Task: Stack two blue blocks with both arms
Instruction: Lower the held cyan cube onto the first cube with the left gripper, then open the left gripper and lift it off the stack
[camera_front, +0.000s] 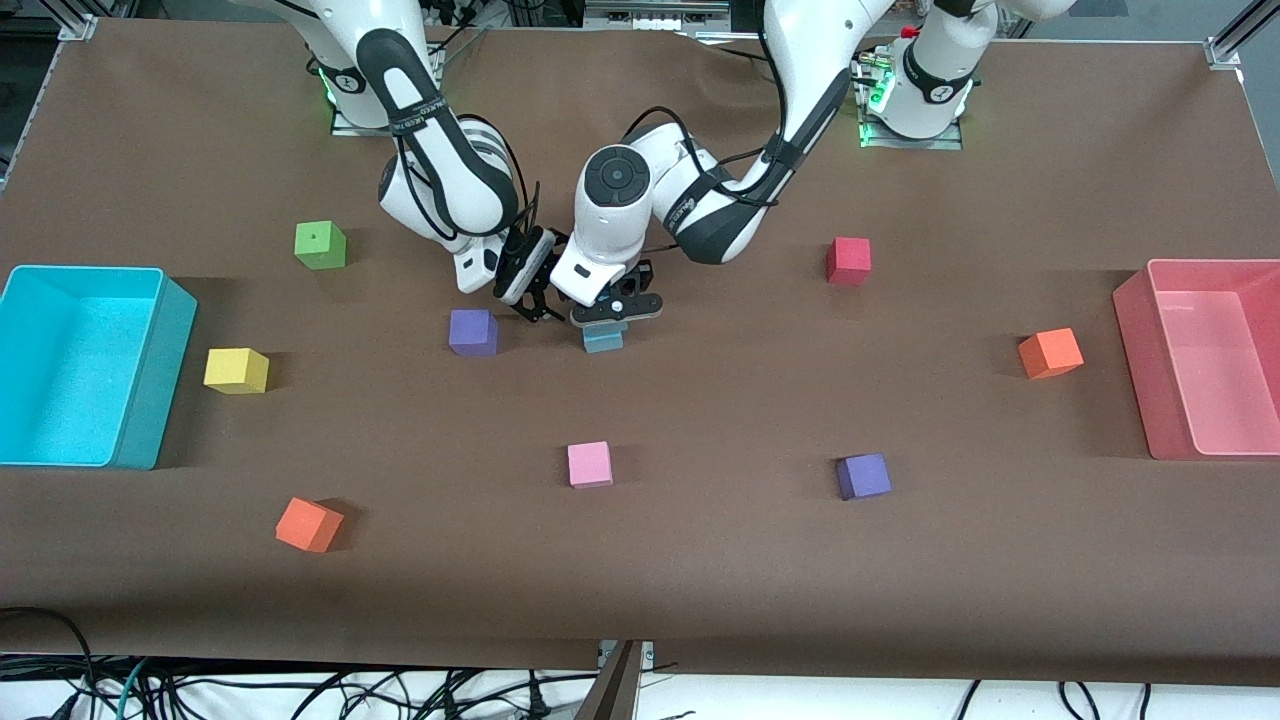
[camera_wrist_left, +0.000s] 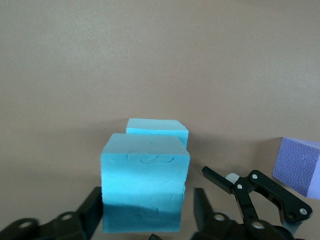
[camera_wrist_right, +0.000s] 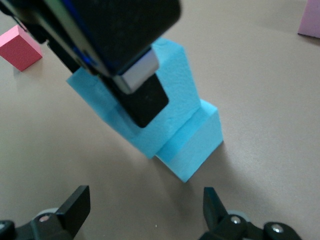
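**A:** Start at the jaws. What is the left gripper (camera_front: 614, 314) doing?

**B:** Its fingers (camera_wrist_left: 93, 209) flank the upper blue block (camera_wrist_left: 145, 180), parted only a shade wider than the cube. One finger lies against a side and a thin gap shows at the other. That block sits on the lower blue block (camera_wrist_left: 157, 127), shifted so an edge of the lower one pokes out.

**A:** And the right gripper (camera_front: 533, 298)?

**B:** Spread wide, gripping nothing, low over the table between the stack and a purple cube (camera_front: 472, 332).

**A:** Where is the stack?

**B:** Mid-table, farther from the front camera than the pink cube (camera_front: 590, 464).

**A:** Materials?

**B:** Matte foam cubes with crisp edges; the upper blue face has faint dents. The table (camera_front: 700, 580) wears a flat brown cover.

**A:** Counts?

**B:** Two blue, two purple (the second (camera_front: 864, 476) is nearer the camera), two orange (camera_front: 309, 524) (camera_front: 1050, 352), and one each of green (camera_front: 320, 245), yellow (camera_front: 236, 370), red (camera_front: 848, 260) and pink. There are two smooth rectangular bins: the cyan bin (camera_front: 150, 400) at the right arm's end and the pink bin (camera_front: 1135, 340) at the left arm's.
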